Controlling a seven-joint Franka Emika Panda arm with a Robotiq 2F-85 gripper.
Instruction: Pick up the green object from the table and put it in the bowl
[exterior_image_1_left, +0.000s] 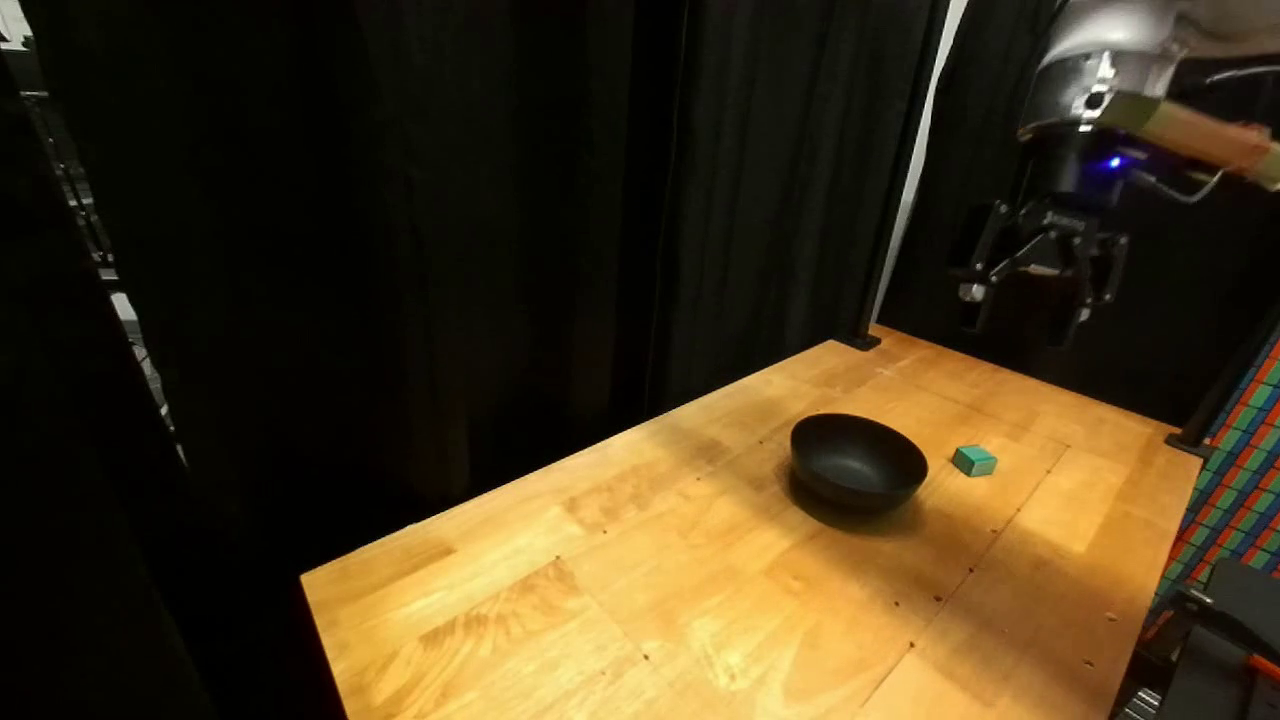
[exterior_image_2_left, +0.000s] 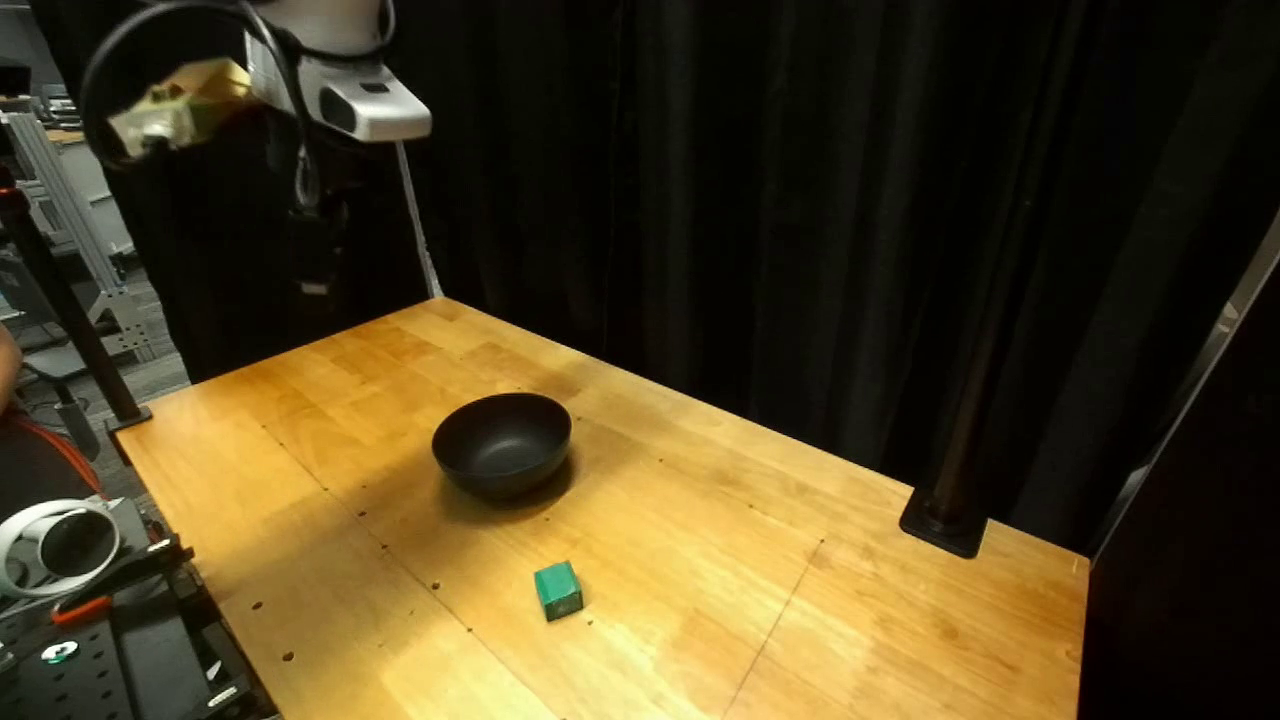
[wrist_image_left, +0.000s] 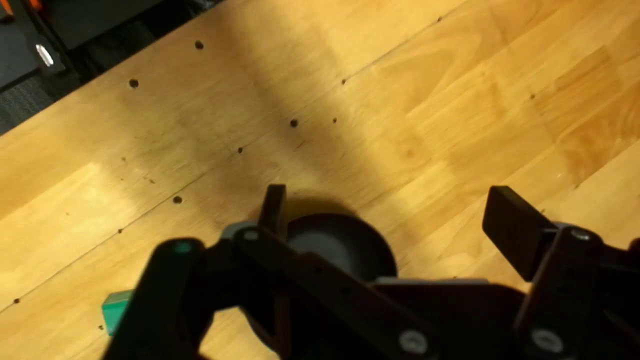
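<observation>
block (exterior_image_2_left: 558, 591), small and green, sat on the table (exterior_image_2_left: 690, 575) near the black bowl (exterior_image_2_left: 502, 450); it seemed light and stiff, best pinched by opposite sides. the tool (wrist_image_left: 392, 217) hung above, spread wide, empty.

I get a warmly lit bench (exterior_image_1_left: 700, 620), with a bright patch near its far right corner in an exterior view; the curtains (exterior_image_1_left: 450, 250) beyond its edges sink to near-black. Soft shadow hugs the bowl (exterior_image_1_left: 855, 465). My wrist view renders the gripper (wrist_image_left: 392, 217) dark and soft-edged.
</observation>
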